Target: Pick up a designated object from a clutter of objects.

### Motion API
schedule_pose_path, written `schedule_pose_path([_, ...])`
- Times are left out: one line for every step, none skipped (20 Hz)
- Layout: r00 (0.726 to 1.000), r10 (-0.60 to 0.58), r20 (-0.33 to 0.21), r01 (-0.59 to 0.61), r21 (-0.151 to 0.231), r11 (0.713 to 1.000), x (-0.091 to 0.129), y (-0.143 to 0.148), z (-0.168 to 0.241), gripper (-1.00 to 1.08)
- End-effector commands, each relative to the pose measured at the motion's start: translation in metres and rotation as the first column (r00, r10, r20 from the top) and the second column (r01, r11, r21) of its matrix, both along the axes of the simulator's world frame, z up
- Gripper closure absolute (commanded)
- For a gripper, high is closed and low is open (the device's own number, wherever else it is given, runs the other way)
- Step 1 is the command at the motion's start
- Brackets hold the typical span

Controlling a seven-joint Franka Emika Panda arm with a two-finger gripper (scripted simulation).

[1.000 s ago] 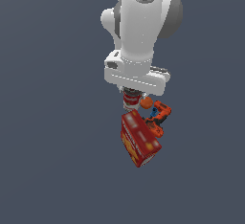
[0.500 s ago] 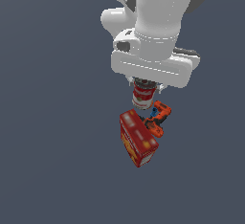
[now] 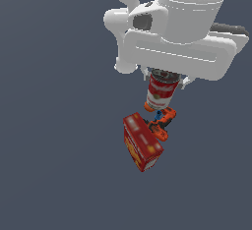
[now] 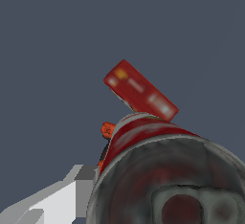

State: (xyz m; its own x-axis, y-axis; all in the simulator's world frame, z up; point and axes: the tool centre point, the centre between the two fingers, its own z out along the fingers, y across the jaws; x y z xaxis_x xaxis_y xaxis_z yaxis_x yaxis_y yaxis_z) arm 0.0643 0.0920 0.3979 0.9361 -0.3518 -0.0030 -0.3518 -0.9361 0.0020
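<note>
The gripper [image 3: 165,79] is clamped on the soup can [image 3: 161,92], which hangs upright beneath the white hand, clear of the pile. In the wrist view the can's dark metal top [image 4: 167,184] fills the foreground with one finger [image 4: 57,196] beside it. Just below sit the power drill [image 3: 161,121] and the red cracker box [image 3: 141,142]. The lift looks nearly done; rise straight and slowly, keep the squeeze firm so the smooth can cannot slip or tilt
</note>
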Motion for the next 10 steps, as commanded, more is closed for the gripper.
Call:
schedule_pose_path([1.0,0.0,0.004,0.0,0.001,1.0,0.007,0.005,0.015,1.08])
schedule_pose_path([1.0,0.0,0.004,0.0,0.001,1.0,0.01,0.007,0.019,1.08])
schedule_pose_path([1.0,0.0,0.004,0.0,0.001,1.0,0.012,0.009,0.024,1.08])
schedule_pose_path([1.0,0.0,0.004,0.0,0.001,1.0,0.015,0.011,0.028,1.08])
schedule_pose_path([1.0,0.0,0.004,0.0,0.001,1.0,0.017,0.013,0.033,1.08])
schedule_pose_path([1.0,0.0,0.004,0.0,0.001,1.0,0.02,0.014,0.036,1.08])
schedule_pose_path([1.0,0.0,0.004,0.0,0.001,1.0,0.022,0.016,0.04,1.08])
schedule_pose_path([1.0,0.0,0.004,0.0,0.001,1.0,0.023,0.017,0.043,1.08])
schedule_pose_path([1.0,0.0,0.004,0.0,0.001,1.0,0.025,0.018,0.046,1.08])
schedule_pose_path([1.0,0.0,0.004,0.0,0.001,1.0,0.027,0.019,0.048,1.08])
